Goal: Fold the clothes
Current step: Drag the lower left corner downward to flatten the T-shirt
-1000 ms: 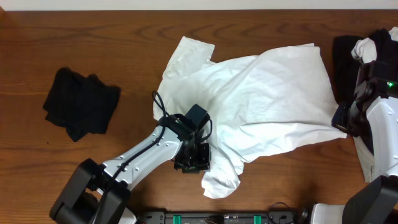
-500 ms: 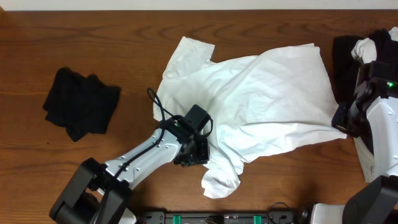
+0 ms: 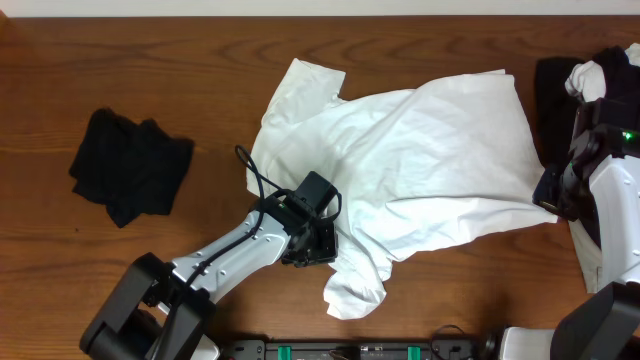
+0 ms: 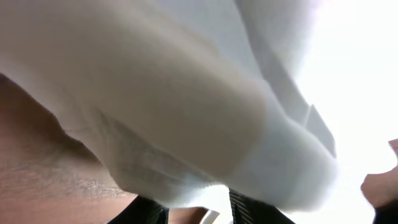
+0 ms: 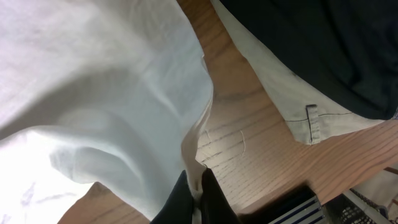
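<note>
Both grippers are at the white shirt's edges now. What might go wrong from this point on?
1. The right gripper pinches only a thin hem of the white T-shirt; a pull could slip it free.
2. Fabric bunches thickly at the left gripper, so it may catch several layers and lift the shirt crumpled.
3. The dark and light garments lie close beside the held hem; dragging might snag them.

My left arm point(image 3: 232, 252) is a silver-grey tube between bulky black joint housings, with a thin black cable point(image 3: 248, 170) curling off the boxy black wrist block point(image 3: 316, 190). My right arm point(image 3: 612, 200) wears smooth white shells over black joints, and a small green light point(image 3: 628, 136) glows on it. My slim black fingers point(image 5: 179, 200) are matte and dark on both claws.
</note>
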